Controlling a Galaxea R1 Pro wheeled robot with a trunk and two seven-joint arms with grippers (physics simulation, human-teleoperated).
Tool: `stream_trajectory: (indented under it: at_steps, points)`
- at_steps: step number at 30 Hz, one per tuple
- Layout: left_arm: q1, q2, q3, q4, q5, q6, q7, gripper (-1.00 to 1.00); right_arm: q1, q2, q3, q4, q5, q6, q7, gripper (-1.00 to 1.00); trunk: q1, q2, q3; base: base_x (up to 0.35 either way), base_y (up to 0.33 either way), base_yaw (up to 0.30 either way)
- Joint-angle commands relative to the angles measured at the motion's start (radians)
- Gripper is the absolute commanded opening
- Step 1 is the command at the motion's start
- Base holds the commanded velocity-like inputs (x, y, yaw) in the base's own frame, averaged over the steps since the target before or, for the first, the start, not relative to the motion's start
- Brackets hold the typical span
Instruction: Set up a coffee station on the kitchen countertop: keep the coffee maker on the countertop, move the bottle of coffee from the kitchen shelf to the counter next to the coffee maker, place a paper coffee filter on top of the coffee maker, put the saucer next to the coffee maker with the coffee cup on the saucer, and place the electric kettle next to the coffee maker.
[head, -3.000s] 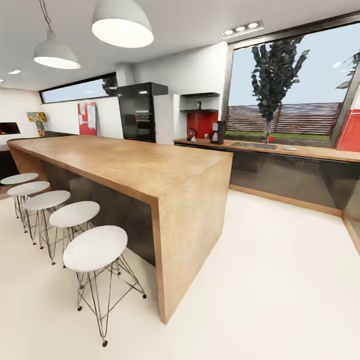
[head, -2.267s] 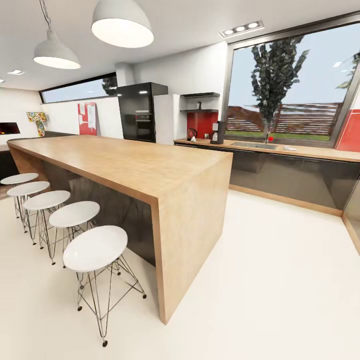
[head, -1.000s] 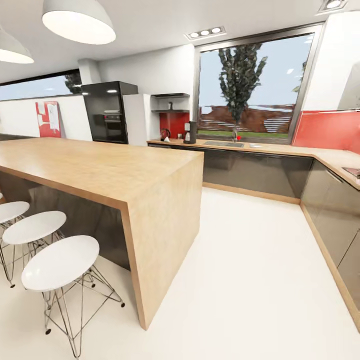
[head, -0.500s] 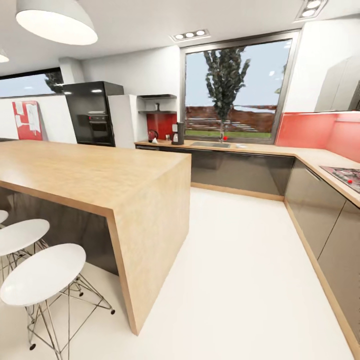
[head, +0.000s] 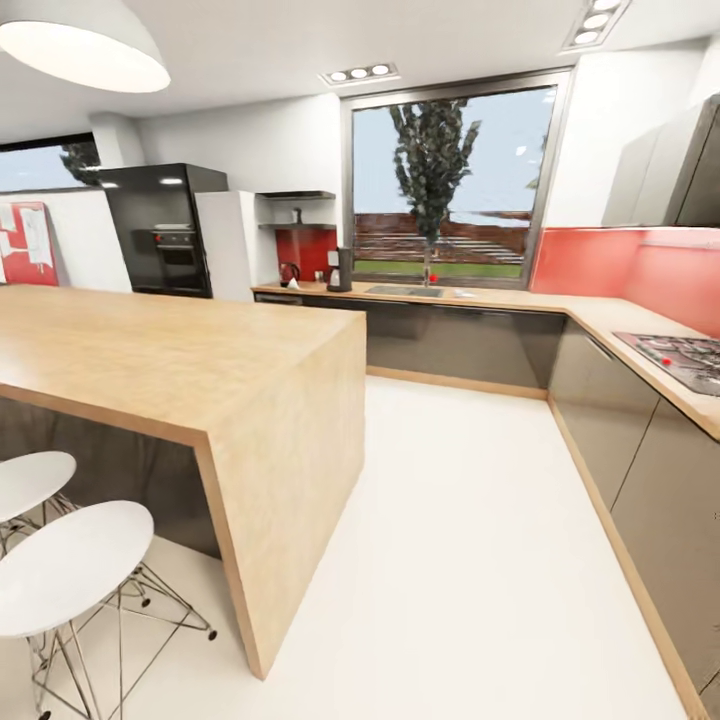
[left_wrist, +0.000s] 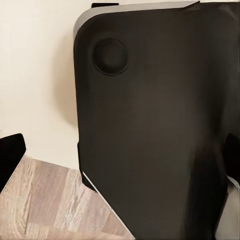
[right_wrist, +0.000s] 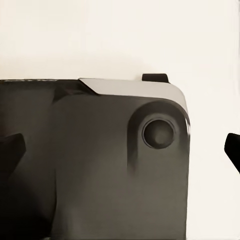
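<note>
The kitchen is lying open; the coffee maker (head: 340, 270) is standing on the far table (head: 500, 297) at twelve o'clock. Both grippers are open and empty.

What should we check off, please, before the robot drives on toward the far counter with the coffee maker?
1. Coffee maker on the far countertop: ok, it stands upright near the window's left edge.
2. Electric kettle located: ok, a red shape left of the coffee maker, by the red backsplash.
3. Bottle on the shelf: cannot tell, a small dark object stands there, too small to identify.
4. Floor between the wooden island and the side cabinets: ok, open path.
5. Cup, saucer, filter: cannot tell, too small at this range.
6. Both tools empty: ok, wrist views show fingertips apart, with the robot's dark base below.
</note>
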Motion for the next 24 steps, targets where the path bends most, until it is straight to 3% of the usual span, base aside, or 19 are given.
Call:
stream_trajectory:
  at_steps: [1,24]
  points:
    - [0.0,0.0,0.0,0.0,0.0,0.0,0.001,1.0,-0.001,0.0,0.0,0.001,-0.001,-0.003,0.0,1.0,-0.004,0.007,0.002,0.0,0.0,-0.257]
    - [-0.002,-0.001,0.0,-0.001,0.0,0.0,0.001,1.0,-0.001,0.001,0.0,0.002,-0.001,-0.003,0.0,1.0,-0.092,0.168,0.074,0.0,0.0,-0.264]
